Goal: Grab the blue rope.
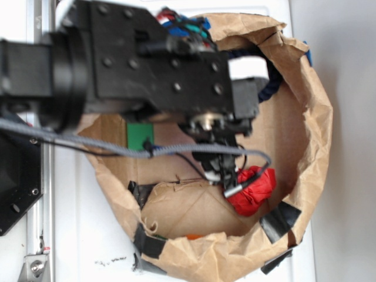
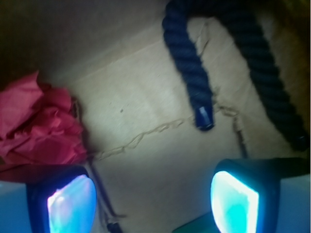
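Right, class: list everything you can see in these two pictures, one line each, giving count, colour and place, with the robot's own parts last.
blue rope: one, dark navy, U-shaped on the bag floor, ahead of the gripper
crumpled red cloth: one, red, on the bag floor, left in the wrist view
green block: one, green, partly hidden under the arm
paper bag: one, brown, rolled-down walls around everything
black tape patches: several, black, on the bag's rim
grey cable: one, grey braided, hanging from the arm
gripper: one, open, fingers empty

We see a bright, washed-out exterior view with a blurred arm (image 1: 135,59); our wrist view is dim, soft, blue-tinted.
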